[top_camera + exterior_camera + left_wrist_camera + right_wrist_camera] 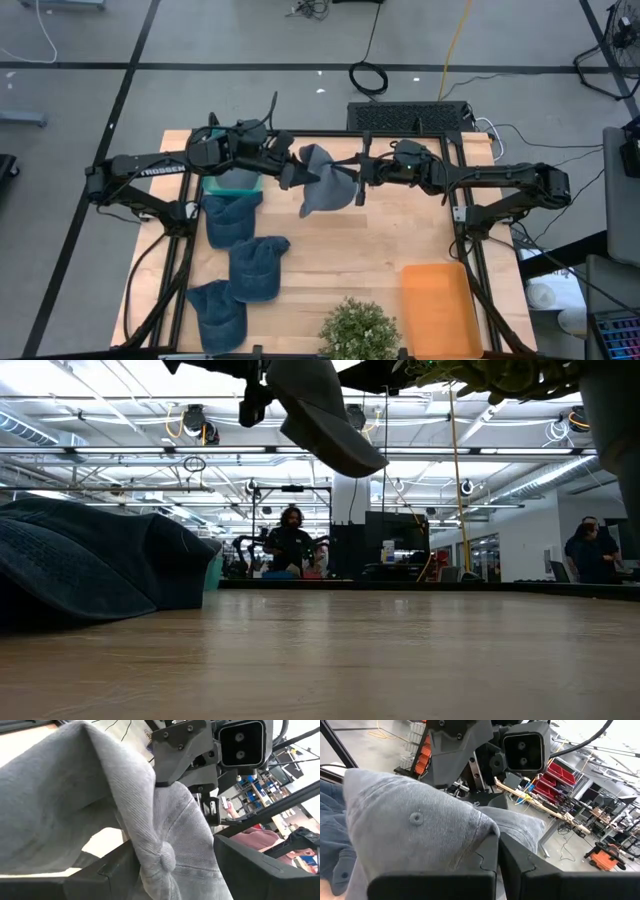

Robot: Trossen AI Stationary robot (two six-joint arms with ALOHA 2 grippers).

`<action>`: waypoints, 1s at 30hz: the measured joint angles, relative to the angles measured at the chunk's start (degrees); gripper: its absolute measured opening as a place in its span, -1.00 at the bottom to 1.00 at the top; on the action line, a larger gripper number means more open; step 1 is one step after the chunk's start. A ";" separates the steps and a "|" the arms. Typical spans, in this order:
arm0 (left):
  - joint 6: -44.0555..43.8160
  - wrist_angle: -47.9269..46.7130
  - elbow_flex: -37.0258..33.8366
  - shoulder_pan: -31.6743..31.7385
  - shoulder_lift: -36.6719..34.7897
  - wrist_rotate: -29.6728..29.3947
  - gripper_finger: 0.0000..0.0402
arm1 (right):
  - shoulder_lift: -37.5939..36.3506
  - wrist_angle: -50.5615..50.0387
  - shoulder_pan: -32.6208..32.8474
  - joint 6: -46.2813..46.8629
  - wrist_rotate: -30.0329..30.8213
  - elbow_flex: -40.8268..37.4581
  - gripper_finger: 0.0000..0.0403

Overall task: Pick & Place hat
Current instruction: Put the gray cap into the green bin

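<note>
Fingers of the right gripper [357,184] are clamped on one edge of the grey hat [322,182], while the left gripper [287,172] stands wide with the hat's other side between its fingers, likely a mid-air handover. The hat hangs above the table [380,240], well clear of the blue hats [240,265] and the orange tray [438,305].
</note>
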 joint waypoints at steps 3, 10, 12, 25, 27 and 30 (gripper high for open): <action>1.57 -1.42 -0.02 -0.02 0.00 -2.01 0.27 | 0.00 0.00 0.01 -0.02 0.00 0.00 -1.00; 3.60 -1.19 0.00 -0.02 0.00 -1.72 -0.03 | 0.00 0.00 -0.02 -0.02 -0.02 0.02 -1.00; 3.82 -0.78 -0.01 -0.02 0.00 -1.42 -0.20 | 0.00 0.00 0.01 0.12 -0.03 0.02 -1.00; 8.95 -0.50 -0.01 0.15 0.00 3.16 -0.83 | -0.02 -1.72 1.51 4.89 -0.02 0.09 -1.00; 9.90 -1.20 -0.02 0.42 -0.56 3.35 -0.86 | -0.43 -2.68 1.57 7.75 -0.09 0.09 -0.98; 12.08 -1.47 -0.02 1.00 -0.96 3.43 -0.89 | -1.29 -5.20 1.56 10.17 -0.08 0.11 -0.91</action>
